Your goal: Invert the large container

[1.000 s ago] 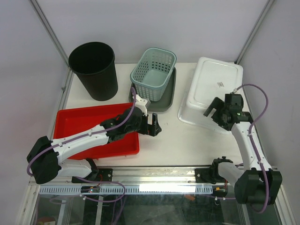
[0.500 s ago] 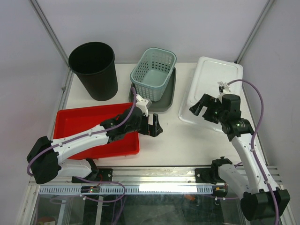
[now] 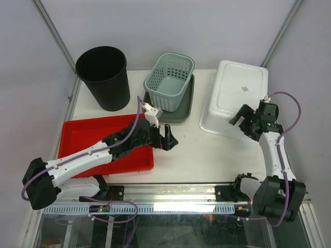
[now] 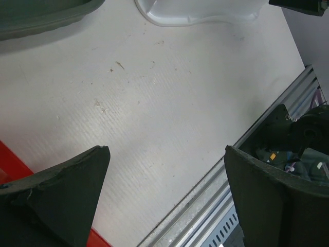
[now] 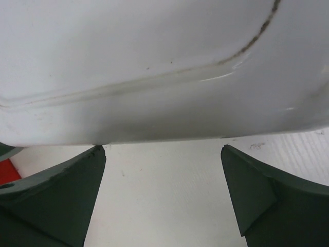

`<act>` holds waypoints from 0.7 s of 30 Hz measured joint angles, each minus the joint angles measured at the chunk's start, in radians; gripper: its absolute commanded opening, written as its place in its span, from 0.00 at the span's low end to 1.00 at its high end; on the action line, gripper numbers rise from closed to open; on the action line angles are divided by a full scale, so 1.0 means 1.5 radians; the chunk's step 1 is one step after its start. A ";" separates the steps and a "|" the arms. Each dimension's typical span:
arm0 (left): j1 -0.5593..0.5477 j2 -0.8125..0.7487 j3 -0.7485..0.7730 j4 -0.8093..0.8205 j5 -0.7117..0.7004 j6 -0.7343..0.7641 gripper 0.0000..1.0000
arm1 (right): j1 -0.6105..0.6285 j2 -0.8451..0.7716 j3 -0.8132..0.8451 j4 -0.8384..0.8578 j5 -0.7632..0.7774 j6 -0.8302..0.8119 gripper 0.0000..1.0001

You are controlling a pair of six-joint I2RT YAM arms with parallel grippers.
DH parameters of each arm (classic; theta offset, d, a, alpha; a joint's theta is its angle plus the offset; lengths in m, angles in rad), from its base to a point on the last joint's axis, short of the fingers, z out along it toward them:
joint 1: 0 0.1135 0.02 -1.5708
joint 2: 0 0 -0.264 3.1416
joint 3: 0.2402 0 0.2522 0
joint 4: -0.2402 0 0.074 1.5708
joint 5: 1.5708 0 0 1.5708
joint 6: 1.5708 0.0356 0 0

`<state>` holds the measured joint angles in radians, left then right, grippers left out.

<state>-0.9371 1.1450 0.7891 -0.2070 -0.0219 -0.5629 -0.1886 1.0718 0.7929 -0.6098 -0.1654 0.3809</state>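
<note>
two dark fingers (image 4: pixel 61 190) gape wide above the white surface (image 4: pixel 154 103); a white container (image 4: pixel 200 13) lies at the surface's far edge, a red tray (image 4: pixel 7 159) at its near left.

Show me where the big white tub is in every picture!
Top external: the white tub sits at the upper right.
Left wrist: just a corner of the white tub shows at the top edge.
Right wrist: the white tub fills the upper half, very close.
Shared landmark: the pale table it rests on, seen in all three.

Bright even light from above, soft shadows, top view sharp, faint glare streak on white container (image 5: pixel 164 67)
</note>
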 measured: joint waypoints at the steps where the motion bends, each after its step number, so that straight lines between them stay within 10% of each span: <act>1: 0.000 -0.009 -0.005 -0.001 0.000 0.000 0.99 | -0.004 0.005 0.002 0.002 0.004 0.000 0.97; 9: 0.000 -0.027 -0.013 0.010 0.000 0.001 0.99 | -0.007 -0.045 0.007 0.041 0.039 0.009 0.83; 16: 0.000 -0.026 -0.013 0.012 0.003 0.001 0.99 | -0.014 -0.110 0.007 0.047 0.151 0.037 0.37; 21: 0.000 -0.026 -0.013 0.012 0.003 0.001 0.99 | -0.016 -0.108 0.007 0.046 0.114 0.066 0.44</act>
<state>-0.9371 1.1057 0.7696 -0.1890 -0.0181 -0.5610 -0.2127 0.9092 0.8032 -0.5415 0.0059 0.4797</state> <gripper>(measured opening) 0.990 0.360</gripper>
